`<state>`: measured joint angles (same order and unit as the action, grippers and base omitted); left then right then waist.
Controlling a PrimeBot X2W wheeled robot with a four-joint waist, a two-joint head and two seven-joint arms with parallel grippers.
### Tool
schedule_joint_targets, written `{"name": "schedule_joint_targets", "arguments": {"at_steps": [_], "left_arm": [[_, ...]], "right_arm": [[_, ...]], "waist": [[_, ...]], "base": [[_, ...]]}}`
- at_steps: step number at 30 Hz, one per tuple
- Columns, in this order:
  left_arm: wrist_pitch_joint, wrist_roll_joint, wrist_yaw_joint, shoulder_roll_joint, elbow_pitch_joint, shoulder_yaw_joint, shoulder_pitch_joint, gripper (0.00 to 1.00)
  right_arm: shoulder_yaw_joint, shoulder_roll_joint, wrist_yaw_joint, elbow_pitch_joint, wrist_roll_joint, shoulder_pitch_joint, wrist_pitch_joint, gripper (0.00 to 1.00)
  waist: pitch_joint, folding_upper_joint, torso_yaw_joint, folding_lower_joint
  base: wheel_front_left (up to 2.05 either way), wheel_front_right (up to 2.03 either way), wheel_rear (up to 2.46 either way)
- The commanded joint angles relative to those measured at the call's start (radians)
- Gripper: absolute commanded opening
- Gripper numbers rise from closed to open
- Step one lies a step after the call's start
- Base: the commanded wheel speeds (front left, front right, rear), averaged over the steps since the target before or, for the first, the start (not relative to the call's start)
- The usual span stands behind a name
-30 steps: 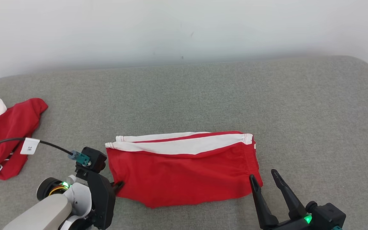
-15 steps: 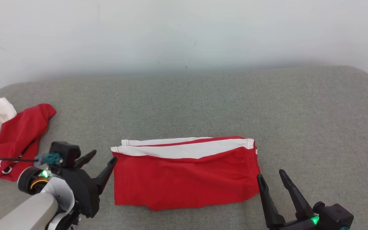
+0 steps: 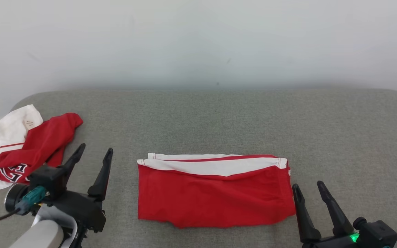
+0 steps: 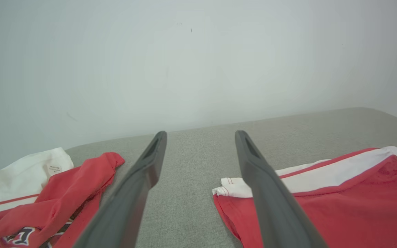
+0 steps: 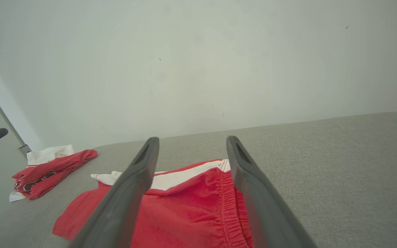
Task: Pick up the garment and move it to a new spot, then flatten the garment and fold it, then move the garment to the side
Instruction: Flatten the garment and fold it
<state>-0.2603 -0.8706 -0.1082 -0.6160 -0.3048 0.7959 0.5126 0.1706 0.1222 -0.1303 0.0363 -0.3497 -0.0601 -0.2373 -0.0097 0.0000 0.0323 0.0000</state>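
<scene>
Between the left claw (image 3: 96, 148) and right claw (image 3: 307, 184), both gaping empty, the garment (image 3: 215, 193) stretches left-right.

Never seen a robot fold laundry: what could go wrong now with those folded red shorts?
The shorts lie loose between the left gripper and right gripper, both open; gripping only one layer might undo the fold. The crumpled jersey lies at the left, so sliding the shorts there could tangle them.

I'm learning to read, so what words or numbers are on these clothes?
Crumpled red top: black-and-white letters, mostly hidden in folds; one may be "E", the rest unreadable.
Small tag on its white part: print too small to read.
Folded red shorts: no words or numbers.
</scene>
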Motion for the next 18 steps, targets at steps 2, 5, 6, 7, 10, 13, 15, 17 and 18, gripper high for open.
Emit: {"name": "schedule_joint_targets", "arguments": {"at_steps": [2,5,6,7,10,13,15,17,18], "left_arm": [[-0.004,0.066,-0.025,0.02,0.051,-0.085,-0.074,1.0],[-0.005,0.136,-0.036,0.043,0.101,-0.173,-0.149,1.0],[-0.005,0.153,-0.038,0.055,0.117,-0.203,-0.173,1.0],[-0.005,0.17,-0.038,0.067,0.128,-0.234,-0.2,1.0],[-0.005,0.218,-0.036,0.102,0.159,-0.323,-0.278,1.0],[-0.005,0.273,-0.018,0.133,0.186,-0.398,-0.344,1.0],[-0.005,0.313,-0.009,0.15,0.199,-0.437,-0.385,1.0],[-0.005,0.348,0.001,0.171,0.214,-0.479,-0.421,1.0],[-0.005,0.368,0.002,0.181,0.221,-0.497,-0.44,1.0]], "right_arm": [[-0.011,-0.004,-0.001,-0.009,0.012,-0.009,0.005,1.0],[-0.025,-0.006,-0.001,-0.009,0.011,-0.012,0.005,1.0],[-0.03,-0.007,-0.001,-0.008,0.011,-0.014,0.004,1.0],[-0.032,-0.007,-0.001,-0.007,0.011,-0.016,0.004,1.0],[-0.037,-0.011,-0.001,-0.004,0.014,-0.023,0.002,1.0],[-0.041,-0.014,-0.001,-0.001,0.015,-0.03,0.001,1.0],[-0.043,-0.017,-0.001,0.001,0.017,-0.034,0.0,1.0],[-0.044,-0.018,-0.001,0.004,0.015,-0.036,-0.001,1.0],[-0.047,-0.019,-0.001,0.006,0.014,-0.038,-0.001,1.0]], "waist": [[-0.004,0.0,0.013,0.0],[-0.005,0.0,0.018,0.0],[-0.005,0.0,0.02,0.0],[-0.006,0.0,0.022,0.0],[-0.006,0.0,0.025,0.0],[-0.005,0.0,0.026,0.0],[-0.004,0.0,0.025,0.0],[-0.003,0.0,0.023,0.0],[-0.003,0.0,0.021,0.0]], "base": [[0.0,0.0,0.0],[0.0,0.0,0.0],[0.0,0.0,0.0],[0.0,0.0,0.0],[0.0,0.0,0.0],[0.0,0.0,0.0],[0.0,0.0,0.0],[0.0,0.0,0.0],[0.0,0.0,0.0]]}}
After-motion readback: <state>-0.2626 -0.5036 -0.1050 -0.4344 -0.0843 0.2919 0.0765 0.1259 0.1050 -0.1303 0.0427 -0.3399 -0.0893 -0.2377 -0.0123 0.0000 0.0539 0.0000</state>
